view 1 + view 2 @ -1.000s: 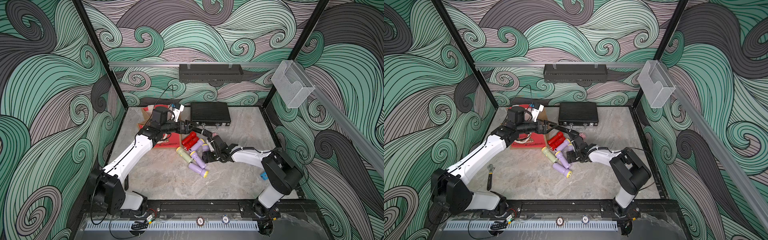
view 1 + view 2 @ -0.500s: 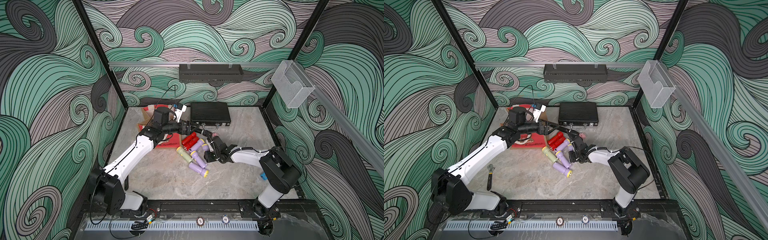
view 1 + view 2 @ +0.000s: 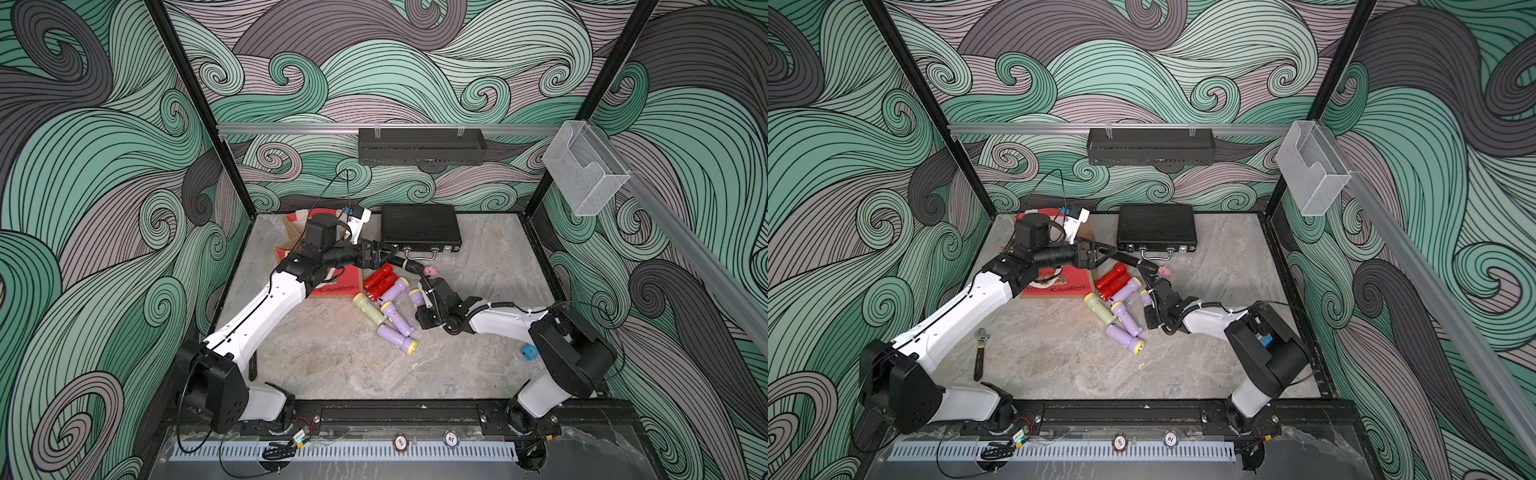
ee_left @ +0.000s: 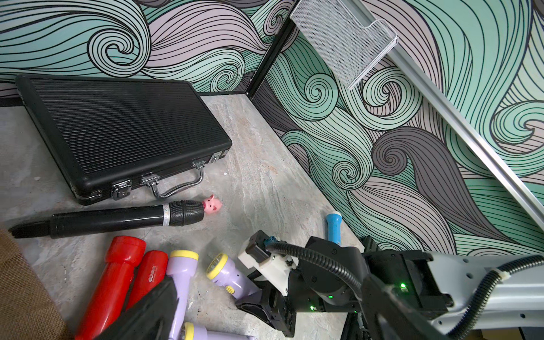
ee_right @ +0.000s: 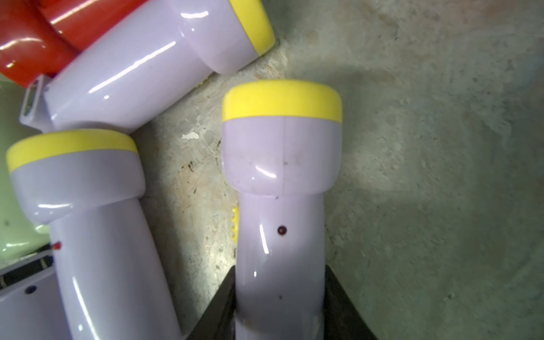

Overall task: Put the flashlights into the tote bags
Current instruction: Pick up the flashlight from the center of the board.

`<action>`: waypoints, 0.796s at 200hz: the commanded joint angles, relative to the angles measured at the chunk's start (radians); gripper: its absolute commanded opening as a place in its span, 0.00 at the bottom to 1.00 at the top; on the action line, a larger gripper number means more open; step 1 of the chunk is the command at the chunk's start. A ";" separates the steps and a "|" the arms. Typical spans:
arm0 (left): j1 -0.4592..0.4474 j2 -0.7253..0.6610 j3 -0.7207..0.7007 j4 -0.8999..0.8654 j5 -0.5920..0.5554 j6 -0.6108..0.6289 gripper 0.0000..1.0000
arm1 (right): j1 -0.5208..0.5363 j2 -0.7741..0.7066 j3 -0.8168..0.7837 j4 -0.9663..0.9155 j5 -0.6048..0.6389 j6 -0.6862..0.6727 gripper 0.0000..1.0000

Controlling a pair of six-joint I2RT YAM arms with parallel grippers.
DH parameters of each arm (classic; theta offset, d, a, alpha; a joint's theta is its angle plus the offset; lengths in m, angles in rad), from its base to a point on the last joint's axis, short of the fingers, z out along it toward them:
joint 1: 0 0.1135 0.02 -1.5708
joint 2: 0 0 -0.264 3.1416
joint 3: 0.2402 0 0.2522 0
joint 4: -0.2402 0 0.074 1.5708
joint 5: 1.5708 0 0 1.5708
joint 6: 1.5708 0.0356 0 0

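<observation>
Right pincer (image 5: 279,294) closed, gripping one lilac flashlight (image 5: 281,164)

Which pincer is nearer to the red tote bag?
Left. The left pincer hangs open beside the bag; the right pincer, shut on a lilac flashlight, sits beyond the red flashlights.

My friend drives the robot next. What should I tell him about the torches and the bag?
Left gripper: open, empty, just beyond the pile.
Right gripper: shut on a lilac flashlight beside the pile.
Tote bag: back left, partly hidden by the left arm.
Done: no flashlight seen in the bag.
To do: bag the held one, the rest of the pile, and the blue flashlight by the right arm.
</observation>
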 commanded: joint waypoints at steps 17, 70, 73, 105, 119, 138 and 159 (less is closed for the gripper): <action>-0.002 -0.036 -0.009 0.064 0.045 -0.039 0.99 | 0.001 -0.218 -0.118 0.272 -0.057 -0.006 0.07; -0.020 -0.043 -0.015 0.202 0.230 -0.121 0.99 | -0.002 -0.534 -0.141 0.384 -0.142 -0.077 0.06; -0.022 -0.042 -0.014 0.208 0.238 -0.124 0.99 | -0.003 -0.544 -0.134 0.384 -0.149 -0.080 0.06; -0.068 -0.036 0.010 0.230 0.272 -0.113 0.99 | -0.003 -0.599 -0.077 0.433 -0.217 -0.059 0.05; -0.086 -0.031 0.021 0.235 0.267 -0.111 0.99 | -0.003 -0.601 -0.055 0.466 -0.252 -0.043 0.05; -0.096 -0.010 0.029 0.263 0.265 -0.131 0.99 | -0.001 -0.600 -0.036 0.502 -0.283 -0.016 0.05; -0.113 0.013 0.029 0.332 0.284 -0.168 0.98 | -0.001 -0.589 -0.004 0.488 -0.310 -0.001 0.05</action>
